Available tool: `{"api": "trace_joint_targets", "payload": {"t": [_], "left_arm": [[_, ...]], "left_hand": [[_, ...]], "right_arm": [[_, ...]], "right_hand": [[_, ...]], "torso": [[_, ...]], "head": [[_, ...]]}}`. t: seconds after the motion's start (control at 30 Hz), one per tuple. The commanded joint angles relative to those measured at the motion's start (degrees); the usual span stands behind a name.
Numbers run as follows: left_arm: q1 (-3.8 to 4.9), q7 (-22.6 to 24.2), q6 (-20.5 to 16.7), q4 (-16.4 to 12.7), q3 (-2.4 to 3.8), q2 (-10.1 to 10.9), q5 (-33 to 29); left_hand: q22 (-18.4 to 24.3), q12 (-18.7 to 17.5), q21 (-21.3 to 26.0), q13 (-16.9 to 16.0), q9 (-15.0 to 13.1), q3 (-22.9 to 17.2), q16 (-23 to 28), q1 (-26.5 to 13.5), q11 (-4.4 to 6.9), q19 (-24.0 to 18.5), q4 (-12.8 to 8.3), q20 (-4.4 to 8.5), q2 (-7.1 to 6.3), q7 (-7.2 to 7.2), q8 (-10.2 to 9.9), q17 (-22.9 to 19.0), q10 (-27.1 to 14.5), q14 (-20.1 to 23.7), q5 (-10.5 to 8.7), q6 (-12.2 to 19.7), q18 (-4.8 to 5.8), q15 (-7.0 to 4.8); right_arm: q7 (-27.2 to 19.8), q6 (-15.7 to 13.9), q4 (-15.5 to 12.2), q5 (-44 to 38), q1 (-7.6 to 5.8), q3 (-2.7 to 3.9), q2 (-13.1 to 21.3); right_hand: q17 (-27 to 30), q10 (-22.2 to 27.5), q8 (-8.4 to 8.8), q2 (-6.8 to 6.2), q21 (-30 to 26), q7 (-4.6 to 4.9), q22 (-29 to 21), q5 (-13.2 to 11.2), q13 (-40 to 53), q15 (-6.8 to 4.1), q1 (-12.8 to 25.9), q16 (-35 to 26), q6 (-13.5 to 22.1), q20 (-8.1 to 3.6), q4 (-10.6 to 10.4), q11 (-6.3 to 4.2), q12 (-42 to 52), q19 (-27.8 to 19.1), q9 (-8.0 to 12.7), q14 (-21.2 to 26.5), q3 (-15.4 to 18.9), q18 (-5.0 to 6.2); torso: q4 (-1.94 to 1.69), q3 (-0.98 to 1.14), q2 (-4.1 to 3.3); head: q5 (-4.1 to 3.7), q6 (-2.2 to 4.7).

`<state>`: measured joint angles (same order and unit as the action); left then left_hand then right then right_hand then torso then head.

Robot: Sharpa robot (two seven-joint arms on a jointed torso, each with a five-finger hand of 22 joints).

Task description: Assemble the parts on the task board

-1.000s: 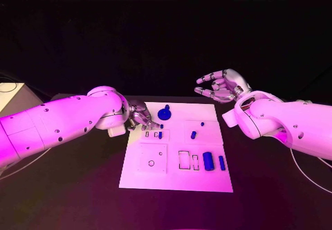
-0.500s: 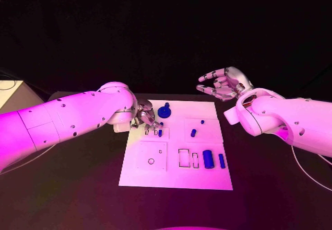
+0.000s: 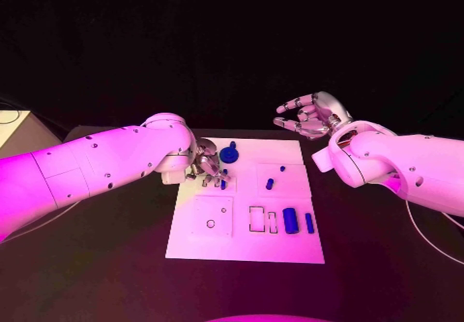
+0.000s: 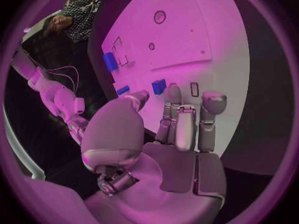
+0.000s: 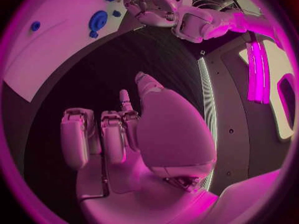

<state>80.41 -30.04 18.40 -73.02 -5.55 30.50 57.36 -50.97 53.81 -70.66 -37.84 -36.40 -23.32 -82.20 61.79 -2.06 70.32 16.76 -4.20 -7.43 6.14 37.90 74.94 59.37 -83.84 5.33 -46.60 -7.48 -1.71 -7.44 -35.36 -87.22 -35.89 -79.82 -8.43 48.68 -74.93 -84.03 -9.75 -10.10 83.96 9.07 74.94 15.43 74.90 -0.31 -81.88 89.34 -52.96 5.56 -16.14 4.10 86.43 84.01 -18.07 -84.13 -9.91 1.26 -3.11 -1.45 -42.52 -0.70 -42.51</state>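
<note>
Risk sat mostly with the left hand, which hovered low over the far left part of the white board, its fingers pointing down at a small blue piece just ahead of the fingertips. Whether those fingers already pinched anything could not be told; from the wrist they looked loosely curled, with the piece apparently free just beyond them. A small slot lay right beside that piece, so a slightly off descent would likely nudge the piece sideways or tip it rather than seat it. The round blue knob stood just past the hand, close enough for a knuckle to clip it. Other blue pieces, a thick block and a thin bar, lay well nearer the robot, beside two empty outlines, out of harm's way. The right hand was raised beyond the board's far right corner, open, fingers spread and curved, holding nothing; well apart from everything, it posed little danger. Pressing hard might also shift the board on the desk.
</note>
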Motion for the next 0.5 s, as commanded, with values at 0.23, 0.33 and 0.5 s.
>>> {"api": "trace_joint_targets", "payload": {"t": [0.23,0.33,0.5], "left_arm": [[0.02,0.0,2.0,0.5,-0.03,-0.6,-0.9],[-0.01,0.1,2.5,0.7,-0.08,-0.8,-1.2],[-0.06,0.1,2.9,0.9,-0.21,-1.1,-1.5]], "left_hand": [[0.0,0.4,0.1,-0.1,-0.5,-0.3,0.0,-0.2,-0.07,-0.4,-0.2,-0.25,0.1,0.08,0.4,1.6,-0.7,0.1,0.11,0.6,0.02,0.31],[0.0,0.5,0.1,-0.2,-0.8,-0.7,-0.1,0.3,-0.06,-0.5,-0.3,-0.28,0.16,0.07,0.5,1.6,-0.8,0.1,0.16,0.7,0.01,0.31],[-0.1,0.5,0.0,-0.2,-1.0,-1.0,-0.1,0.7,-0.04,-0.4,-0.3,-0.31,0.17,0.06,0.5,1.7,-0.8,0.1,0.17,0.8,0.02,0.3]], "right_arm": [[0.6,1.0,0.3,-1.1,-0.03,0.03,-0.3],[0.7,1.0,0.4,-1.1,-0.03,0.03,-0.4],[0.8,1.1,0.4,-1.2,-0.02,0.03,-0.4]], "right_hand": [[-13.3,-2.6,-0.14,0.11,-0.3,0.09,9.5,0.4,12.0,0.23,0.7,-0.2,0.2,0.13,-0.3,0.21,-0.3,3.1,0.1,-5.4,-0.1,0.52],[-13.3,-2.6,-0.14,0.11,-0.3,0.09,9.5,0.4,12.0,0.23,0.7,-0.2,0.2,0.13,-0.3,0.21,-0.3,3.1,0.1,-5.4,-0.1,0.52],[-13.3,-2.6,-0.14,0.11,-0.3,0.09,9.5,0.4,12.0,0.23,0.7,-0.2,0.2,0.13,-0.3,0.21,-0.3,3.1,0.1,-5.4,-0.1,0.52]], "torso": [[0.03,0.04,-0.08],[0.03,-0.02,-0.07],[0.09,0.02,-0.1]], "head": [[-0.03,-0.25],[-0.09,-0.45],[-0.08,-0.59]]}}
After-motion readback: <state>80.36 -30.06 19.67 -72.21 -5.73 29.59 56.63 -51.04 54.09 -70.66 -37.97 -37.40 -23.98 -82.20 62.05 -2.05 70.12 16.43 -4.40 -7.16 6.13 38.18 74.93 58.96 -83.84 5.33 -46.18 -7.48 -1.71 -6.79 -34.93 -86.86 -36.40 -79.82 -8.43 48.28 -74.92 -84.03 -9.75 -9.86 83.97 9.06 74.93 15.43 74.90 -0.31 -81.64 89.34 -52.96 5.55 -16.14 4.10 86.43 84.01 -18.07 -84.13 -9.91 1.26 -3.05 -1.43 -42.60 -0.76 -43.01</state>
